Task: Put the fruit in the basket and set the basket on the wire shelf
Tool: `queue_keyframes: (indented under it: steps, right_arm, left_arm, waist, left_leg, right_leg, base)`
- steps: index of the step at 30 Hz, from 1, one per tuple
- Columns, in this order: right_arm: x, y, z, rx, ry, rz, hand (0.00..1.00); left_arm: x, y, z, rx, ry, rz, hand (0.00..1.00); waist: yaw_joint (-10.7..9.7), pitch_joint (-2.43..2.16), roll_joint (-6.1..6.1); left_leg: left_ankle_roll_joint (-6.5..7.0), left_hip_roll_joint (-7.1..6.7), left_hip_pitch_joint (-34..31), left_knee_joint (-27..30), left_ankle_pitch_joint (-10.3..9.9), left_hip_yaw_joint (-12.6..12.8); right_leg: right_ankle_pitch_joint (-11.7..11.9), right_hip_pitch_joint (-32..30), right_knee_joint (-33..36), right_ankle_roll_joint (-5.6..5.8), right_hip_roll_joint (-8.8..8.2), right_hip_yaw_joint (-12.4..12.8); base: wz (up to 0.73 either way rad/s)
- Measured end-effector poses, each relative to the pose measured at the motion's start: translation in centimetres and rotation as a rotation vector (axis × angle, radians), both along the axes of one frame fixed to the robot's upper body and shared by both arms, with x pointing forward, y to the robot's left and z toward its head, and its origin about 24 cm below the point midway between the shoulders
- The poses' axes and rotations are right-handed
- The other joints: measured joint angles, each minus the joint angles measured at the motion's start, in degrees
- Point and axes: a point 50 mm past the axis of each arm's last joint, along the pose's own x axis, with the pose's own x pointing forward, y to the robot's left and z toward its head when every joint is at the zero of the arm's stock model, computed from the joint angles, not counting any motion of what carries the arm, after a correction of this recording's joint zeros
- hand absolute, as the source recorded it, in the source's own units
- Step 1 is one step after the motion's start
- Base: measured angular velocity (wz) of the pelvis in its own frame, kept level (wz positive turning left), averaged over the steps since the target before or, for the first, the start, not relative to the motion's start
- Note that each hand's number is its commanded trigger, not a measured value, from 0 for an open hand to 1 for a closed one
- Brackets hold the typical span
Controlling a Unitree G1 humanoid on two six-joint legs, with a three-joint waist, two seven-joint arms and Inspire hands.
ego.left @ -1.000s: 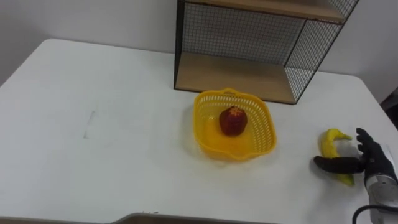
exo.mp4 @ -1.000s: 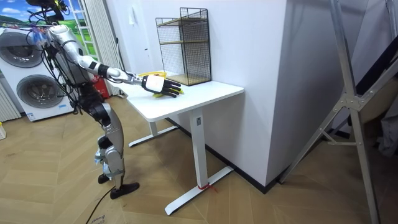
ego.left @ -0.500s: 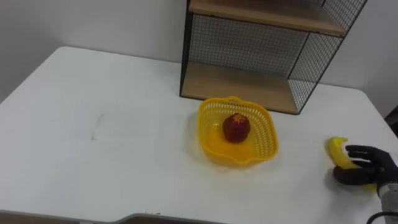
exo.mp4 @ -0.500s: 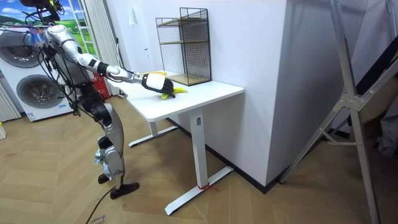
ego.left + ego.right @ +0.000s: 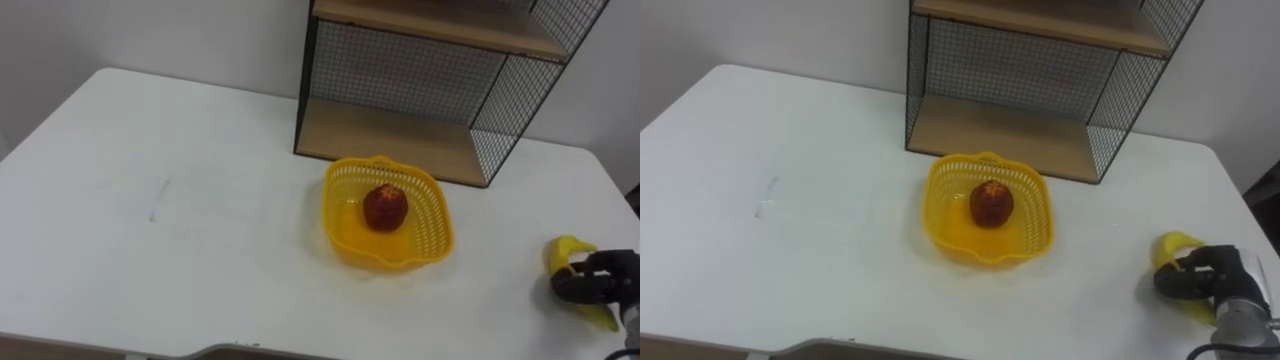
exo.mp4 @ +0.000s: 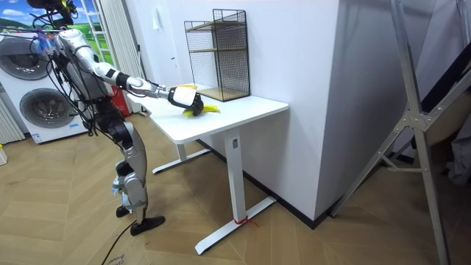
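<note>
The right hand (image 5: 1215,281) covers the banana (image 5: 1171,247) (all but its ends).

Centre frame: yellow basket (image 5: 338,218) with an open lattice weave, a dark red apple (image 5: 384,207) inside, all on a plain white table (image 5: 150,250). Top of frame: wire shelf (image 5: 400,75) of black fine grid mesh with light tan wood boards (image 5: 390,140). Lower right: yellow banana (image 5: 1175,248) and the black right hand (image 5: 1202,278) with a grey wrist.
</note>
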Motion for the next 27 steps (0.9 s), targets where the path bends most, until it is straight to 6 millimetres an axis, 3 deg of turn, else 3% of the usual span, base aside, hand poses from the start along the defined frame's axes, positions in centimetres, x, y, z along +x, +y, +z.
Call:
queue_keyframes:
  steps: [9, 13, 18, 23, 27]
  right_arm:
    - [1.6, 1.2, 0.7, 0.01, -0.041, 0.045, 1.0]
    - [3.2, 2.8, 1.5, 0.031, -0.106, 0.088, 1.0]
    - [5.3, 5.7, 4.3, 0.08, -0.297, 0.17, 1.0]
    - [7.0, 7.7, 8.2, 0.106, -0.505, 0.236, 1.0]
    - [7.5, 8.4, 10.1, 0.119, -0.6, 0.262, 1.0]
  left_arm:
    - [0.2, -0.1, 0.0, -0.007, -0.001, -0.006, 0.0]
    - [1.0, -0.2, 0.0, -0.01, -0.02, -0.015, 0.0]
    - [1.8, -0.2, 0.0, 0.003, -0.046, -0.021, 0.0]
    - [1.9, -0.4, 0.0, 0.006, -0.062, -0.022, 0.0]
    - [1.6, -0.7, -0.1, 0.007, -0.062, -0.018, 0.0]
  waist:
    - [0.3, 0.02, 0.05]
    - [0.2, 0.18, 0.28]
    - [0.0, 0.72, 1.24]
    - [-0.2, 0.63, 2.34]
    - [0.0, 0.5, 2.33]
  left_leg:
    - [0.0, 0.18, -0.3, -0.3, 0.0, 1.3]
    - [0.0, 0.23, -0.2, -0.5, 0.0, 2.6]
    - [0.01, 0.39, -0.2, -0.8, 0.0, 3.5]
    - [0.03, 0.38, -1.3, -0.9, 0.1, 3.4]
    - [0.04, 0.38, -1.3, -0.9, 0.1, 3.4]
  right_leg:
    - [0.0, -1.5, 0.9, -0.08, 0.23, 1.7]
    - [0.1, -2.4, 1.7, -0.1, 0.3, 2.9]
    - [0.1, -3.0, 1.8, -0.14, 0.43, 3.7]
    - [0.1, -4.0, 1.8, -0.12, 0.37, 3.6]
    - [0.0, -4.0, 1.8, -0.05, 0.37, 3.6]
  base:
    - [-0.09]
    - [-0.16]
    - [-0.09]
    - [0.0]
    - [0.02]
